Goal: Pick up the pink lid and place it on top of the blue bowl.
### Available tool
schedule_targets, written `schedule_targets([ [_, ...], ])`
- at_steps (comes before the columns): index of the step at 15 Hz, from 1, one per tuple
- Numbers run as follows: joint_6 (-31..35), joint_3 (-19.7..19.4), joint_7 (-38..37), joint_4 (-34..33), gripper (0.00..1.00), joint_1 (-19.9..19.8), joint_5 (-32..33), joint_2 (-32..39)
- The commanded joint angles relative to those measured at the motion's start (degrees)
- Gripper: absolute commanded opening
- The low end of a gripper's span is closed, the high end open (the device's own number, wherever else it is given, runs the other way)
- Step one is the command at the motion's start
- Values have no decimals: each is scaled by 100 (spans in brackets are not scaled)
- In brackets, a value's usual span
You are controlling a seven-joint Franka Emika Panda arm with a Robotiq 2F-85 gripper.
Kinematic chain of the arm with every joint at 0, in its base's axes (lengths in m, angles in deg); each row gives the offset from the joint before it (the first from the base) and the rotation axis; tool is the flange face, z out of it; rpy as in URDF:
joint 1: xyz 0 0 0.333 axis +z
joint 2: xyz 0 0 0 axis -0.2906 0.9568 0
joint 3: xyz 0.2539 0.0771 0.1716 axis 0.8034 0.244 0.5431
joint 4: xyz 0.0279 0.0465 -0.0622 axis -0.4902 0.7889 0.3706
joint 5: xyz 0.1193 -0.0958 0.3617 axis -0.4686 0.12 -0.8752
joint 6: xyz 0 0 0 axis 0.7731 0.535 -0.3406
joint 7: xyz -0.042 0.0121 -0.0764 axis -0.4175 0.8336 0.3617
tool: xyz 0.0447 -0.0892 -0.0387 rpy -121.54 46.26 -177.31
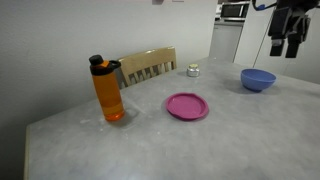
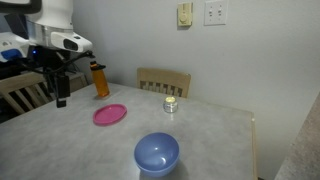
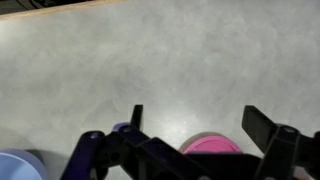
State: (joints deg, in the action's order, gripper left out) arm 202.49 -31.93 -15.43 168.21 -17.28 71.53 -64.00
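The fingers (image 3: 262,125) hang spread wide and empty, high above the table (image 3: 150,60). The pink lid (image 3: 212,145) lies flat below, peeking between them at the wrist view's lower edge, apart from the blue bowl (image 3: 18,165).

My pincer (image 1: 287,48) was black. The pink lid (image 1: 187,106) was a plain magenta and the blue bowl (image 1: 258,79) a plain periwinkle. The bottle (image 1: 108,92) was orange (its cap black), and the table (image 1: 150,145) was pale grey, faintly mottled.
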Motion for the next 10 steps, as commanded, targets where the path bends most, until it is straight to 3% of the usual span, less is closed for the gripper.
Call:
schedule_targets([
  [1, -10, 204, -211, -765, 100, 10, -141, 968],
  [4, -151, 362, -206, -1372, 100, 24, -299, 1710],
  [6, -398, 472, 183, -1795, 100, -41, -522, 2192],
  [7, -80, 453, -124, -1260, 100, -12, -276, 1665],
  [10, -182, 510, 17, -1660, 100, -23, -377, 2164],
])
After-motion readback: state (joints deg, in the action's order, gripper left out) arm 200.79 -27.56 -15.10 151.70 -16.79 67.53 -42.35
